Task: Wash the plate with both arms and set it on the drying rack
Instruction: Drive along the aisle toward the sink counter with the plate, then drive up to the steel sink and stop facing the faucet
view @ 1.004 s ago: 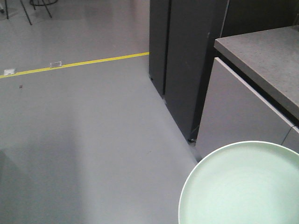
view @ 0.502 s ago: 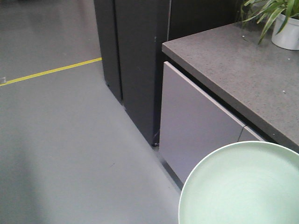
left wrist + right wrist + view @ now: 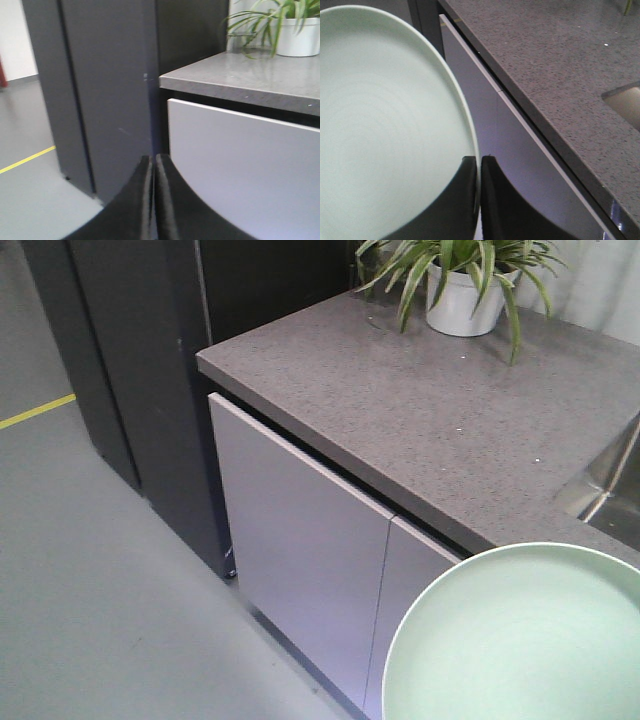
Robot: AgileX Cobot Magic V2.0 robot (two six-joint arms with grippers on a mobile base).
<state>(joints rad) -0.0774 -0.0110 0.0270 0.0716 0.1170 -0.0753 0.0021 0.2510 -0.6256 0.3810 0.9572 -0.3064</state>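
Observation:
The pale mint-green plate (image 3: 520, 640) fills the lower right of the front view, held in the air in front of the cabinet. In the right wrist view the plate (image 3: 385, 125) fills the left side, and my right gripper (image 3: 479, 167) is shut on its rim, one finger on each face. My left gripper (image 3: 153, 165) is shut and empty, facing the dark cabinet and the counter's end. The drying rack is out of view.
A grey speckled counter (image 3: 420, 410) over pale cabinet doors (image 3: 300, 550) runs to the right. A potted plant (image 3: 462, 280) stands at its back. A steel sink edge (image 3: 605, 490) shows at the far right. A tall dark cabinet (image 3: 130, 360) stands left; a yellow line (image 3: 35, 412) crosses the grey floor.
The view has swung right: the sink edge has come into sight and the floor has slid left. The plate keeps its place in the frame.

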